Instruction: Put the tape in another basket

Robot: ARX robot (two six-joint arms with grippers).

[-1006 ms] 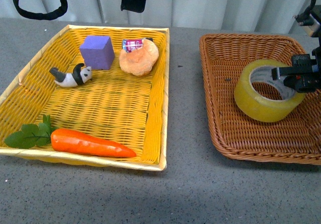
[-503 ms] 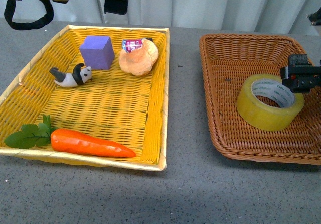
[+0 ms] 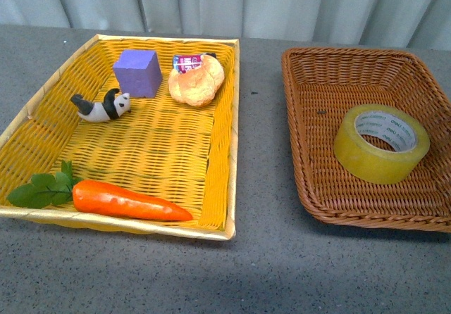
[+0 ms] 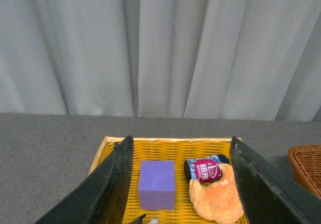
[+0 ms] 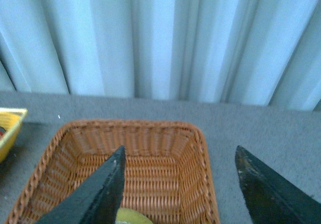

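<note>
Since tape (image 3: 381, 143) sits flat inside the brown basket (image 3: 310, 117), placing looks done. My left jaws and right jaws gape wide, empty. Yellowish edge between right jaws: probably tape (image 5: 133, 217). Next: only parking arms clear of worktop (image 3: 268, 258).

A bare strip of surface (image 3: 261, 138) runs between the yellow basket (image 3: 224, 138) and the brown basket (image 3: 299, 138). Inside the brown one, the tape (image 3: 381, 143) sits about midway between the left and right walls.
</note>
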